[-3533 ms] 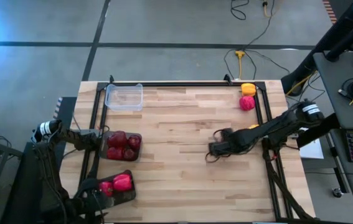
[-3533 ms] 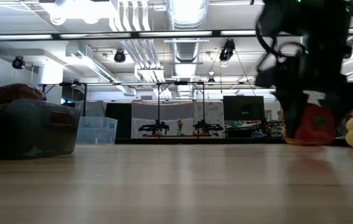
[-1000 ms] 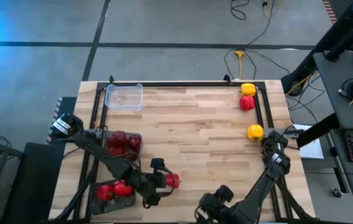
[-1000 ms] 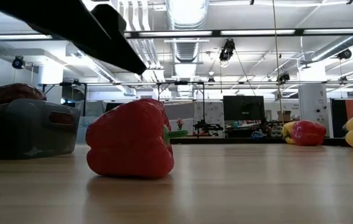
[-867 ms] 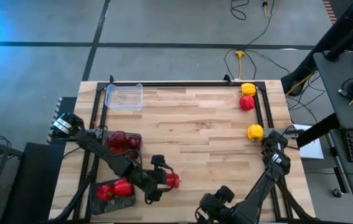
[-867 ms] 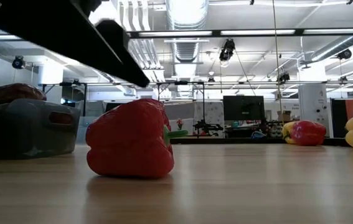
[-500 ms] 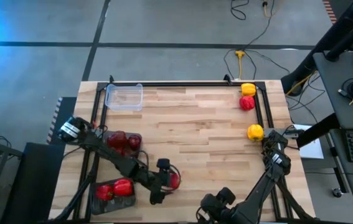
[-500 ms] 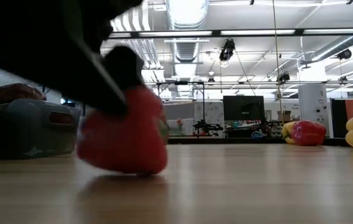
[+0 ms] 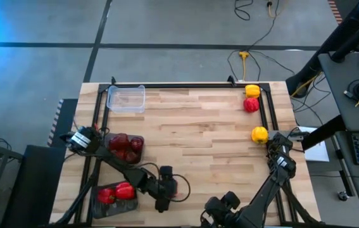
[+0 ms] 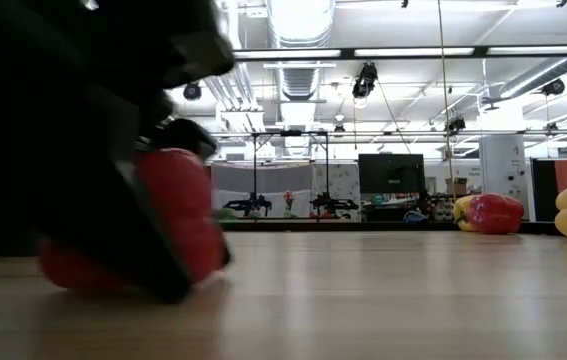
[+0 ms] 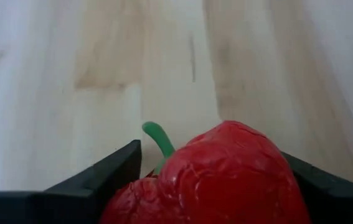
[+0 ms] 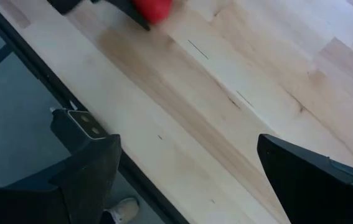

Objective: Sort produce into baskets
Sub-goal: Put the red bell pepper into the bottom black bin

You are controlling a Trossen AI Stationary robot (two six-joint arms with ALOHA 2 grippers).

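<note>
Left claw [image 9: 168, 188] of yours sits low on the tabletop [image 9: 198, 145], just right of the nearest dark basket [image 9: 113, 197], and its two fingers [image 11: 95, 177] stand on either side of a bright red pepper [image 11: 216, 174] with a green stem; the pepper fills the gap between them, though you cannot tell whether the jaws press on it yet. In the low view that same pepper [image 10: 163, 230] rests on the wood with the dark claw wrapped over it. Take the nearest dark basket as your landmark: it holds bright red peppers [image 9: 117, 191]; straight beyond it lies the second dark basket [image 9: 126, 148] with dark maroon peppers [image 9: 119, 143], and farther beyond that, at the far left corner, the clear basket [image 9: 126, 99]. Well to the right of the landmark, at the front edge of the tabletop, your right claw [image 12: 185, 168] hangs with its fingers spread wide and nothing between them. Far right and away from the landmark, by the far right corner, a yellow pepper [image 9: 252, 90] touches a red one [image 9: 250, 104], and a second yellow pepper [image 9: 259, 134] lies nearer, along the right rail.
</note>
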